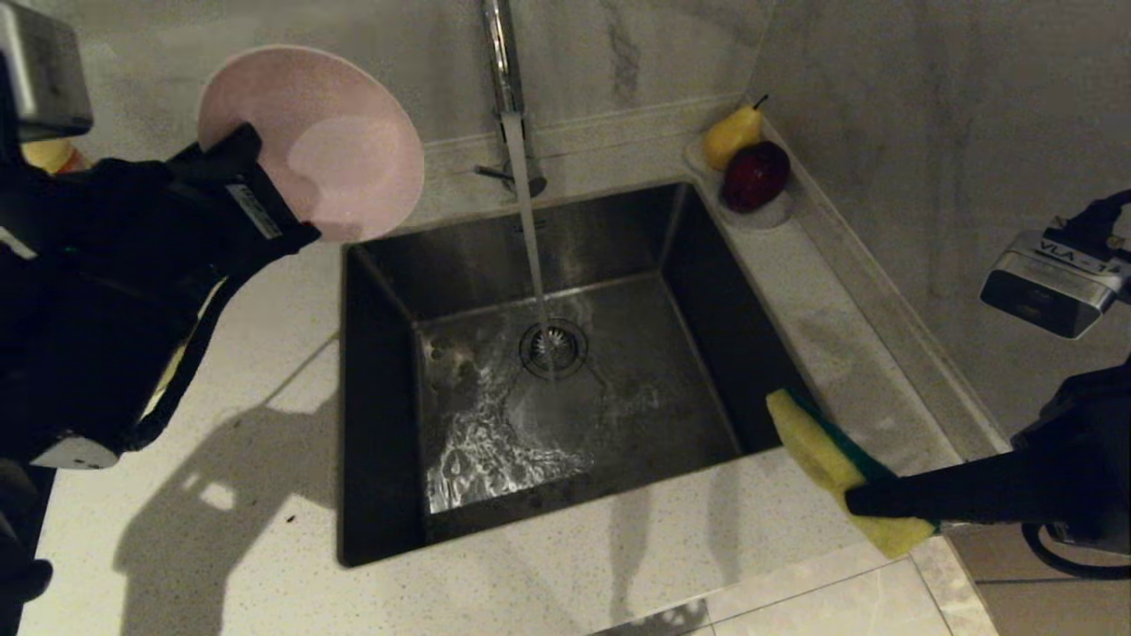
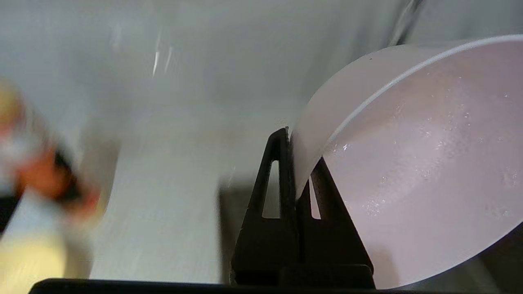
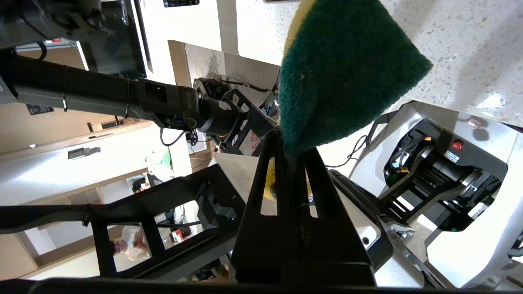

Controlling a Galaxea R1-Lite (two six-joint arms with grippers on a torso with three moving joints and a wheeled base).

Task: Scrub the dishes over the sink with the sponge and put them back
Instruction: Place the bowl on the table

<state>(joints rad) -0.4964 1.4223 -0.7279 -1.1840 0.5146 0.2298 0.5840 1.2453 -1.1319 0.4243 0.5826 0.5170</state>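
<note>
The pale speckled stone counter (image 1: pixel 265 495) holds a big square steel sink (image 1: pixel 389 424) sunk into its middle. Water runs from the tall shiny tap (image 1: pixel 504 53) at the back edge and falls straight onto the round drain in the sink's floor. The left gripper (image 1: pixel 252 190) is up above the counter's back left part, beside the sink. Its jaws are squeezed tight on the rim of a round pale pink plastic bowl (image 1: pixel 336 132), which is tipped on its side and has small water drops inside. The right gripper (image 1: pixel 861 503) is at the sink's front right corner. Its jaws are pinched tight on a small yellow sponge with a dark green scrubbing face (image 1: pixel 826 455), held just over the counter edge there. In the counter's back right corner, a yellow pear (image 1: pixel 732 134) and a dark red apple (image 1: pixel 756 175) sit touching each other.
</note>
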